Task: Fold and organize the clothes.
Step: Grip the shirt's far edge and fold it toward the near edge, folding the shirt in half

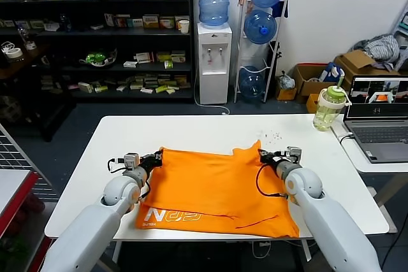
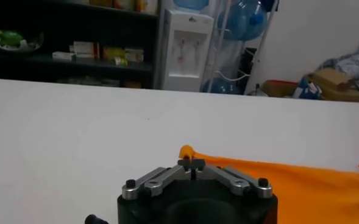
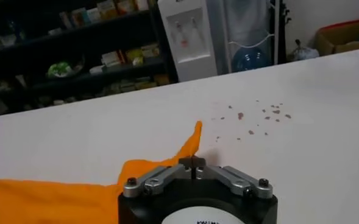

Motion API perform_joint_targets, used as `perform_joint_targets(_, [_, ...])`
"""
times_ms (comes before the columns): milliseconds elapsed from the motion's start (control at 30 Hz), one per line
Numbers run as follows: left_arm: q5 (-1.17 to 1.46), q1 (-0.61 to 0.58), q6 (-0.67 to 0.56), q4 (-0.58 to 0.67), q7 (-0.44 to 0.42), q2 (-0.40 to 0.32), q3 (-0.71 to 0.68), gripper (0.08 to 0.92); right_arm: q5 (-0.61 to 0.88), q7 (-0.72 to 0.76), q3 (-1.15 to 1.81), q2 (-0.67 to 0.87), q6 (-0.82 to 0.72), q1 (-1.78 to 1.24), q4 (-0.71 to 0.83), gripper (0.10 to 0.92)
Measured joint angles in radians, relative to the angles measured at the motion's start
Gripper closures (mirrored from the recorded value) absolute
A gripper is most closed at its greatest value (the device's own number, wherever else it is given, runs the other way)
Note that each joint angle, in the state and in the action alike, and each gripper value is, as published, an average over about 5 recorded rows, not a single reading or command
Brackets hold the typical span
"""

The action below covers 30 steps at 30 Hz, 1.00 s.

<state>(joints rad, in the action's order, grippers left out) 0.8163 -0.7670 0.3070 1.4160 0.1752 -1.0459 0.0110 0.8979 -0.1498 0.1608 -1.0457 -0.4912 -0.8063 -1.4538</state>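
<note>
The orange T-shirt (image 1: pixel 217 186) lies folded over on the white table (image 1: pixel 191 128), its white lettering showing on the layer at the near left edge. My left gripper (image 1: pixel 158 155) is shut on the shirt's far left corner; in the left wrist view the gripper (image 2: pixel 191 162) pinches the orange fabric (image 2: pixel 289 176). My right gripper (image 1: pixel 262 155) is shut on the shirt's far right corner, where the cloth peaks up; in the right wrist view the gripper (image 3: pixel 192 162) holds the orange fabric (image 3: pixel 51 198).
A green-lidded bottle (image 1: pixel 329 107) stands at the table's far right corner beside a laptop (image 1: pixel 377 116) on a side table. Small dark crumbs (image 1: pixel 275 136) lie beyond the right gripper. Shelves, a water dispenser (image 1: pixel 213 62) and cardboard boxes stand behind.
</note>
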Motion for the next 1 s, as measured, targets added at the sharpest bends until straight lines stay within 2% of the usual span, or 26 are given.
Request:
perform_joint_targets(533, [0.077,-0.248,0.026,0.364,0.116,0.162,0.073,0.907,0.162,-0.156,0.115,0.176,-0.094,-0.292,-0.389,0.901])
perform_joint_targets(1000, [0.063,-0.421,0.010,0.494,0.153,0.207,0.103,0.907,0.204,-0.223,0.220,0.203,-0.126,-0.508,-0.579,0.901])
